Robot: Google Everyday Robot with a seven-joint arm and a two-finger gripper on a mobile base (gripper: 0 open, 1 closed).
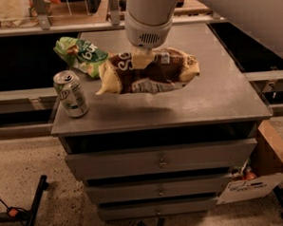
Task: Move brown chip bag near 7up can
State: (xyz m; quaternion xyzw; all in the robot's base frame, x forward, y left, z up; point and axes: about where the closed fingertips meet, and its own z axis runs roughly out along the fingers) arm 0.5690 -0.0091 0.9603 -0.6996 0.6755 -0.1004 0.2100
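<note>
The tool [141, 58] is pinching the brown bag [154, 77] by its top edge, holding it just above the grey table [217, 101], where its shadow is falling. The can [71, 94] is standing upright near a front corner, apart from the bag. The green bag [81, 54] is lying behind the can. Drawers [158, 160] are sitting below the tabletop, and a cardboard box [276, 150] is resting on the speckled floor [29, 154].
</note>
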